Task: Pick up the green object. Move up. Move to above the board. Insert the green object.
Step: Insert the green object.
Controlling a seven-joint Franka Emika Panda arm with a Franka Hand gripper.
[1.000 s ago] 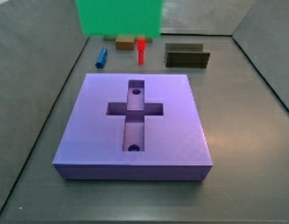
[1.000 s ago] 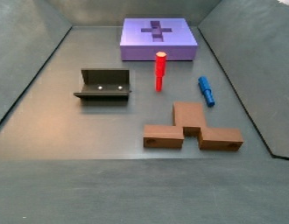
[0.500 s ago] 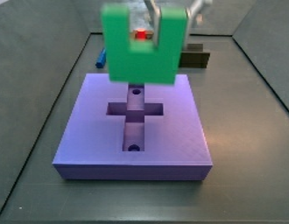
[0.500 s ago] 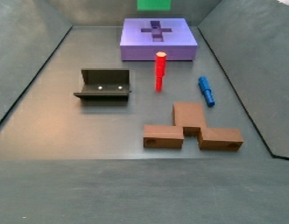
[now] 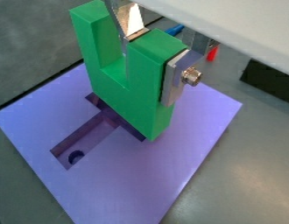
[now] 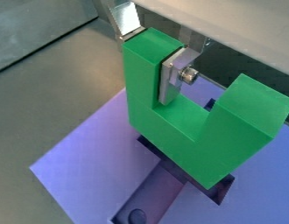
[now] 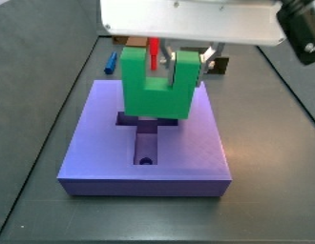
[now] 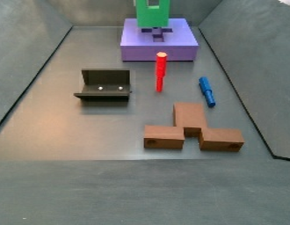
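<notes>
**Green object held over the board's cross recess**

The board (image 8: 159,42) lies at the far end of the surface (image 8: 89,132), and everything else is placed from it. Directly above its cross-shaped recess (image 7: 146,120) hangs the green object (image 7: 157,84), prongs up, base just over the slot. The hand (image 5: 144,54) clamps one prong between its silver plates. Nearer the camera than the board sit the brown blocks (image 8: 192,130), the fixture (image 8: 104,85), the red peg (image 8: 162,71) and the blue peg (image 8: 206,90).

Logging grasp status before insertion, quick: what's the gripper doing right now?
Gripper: shut on the green object, holding it over the board.
</notes>
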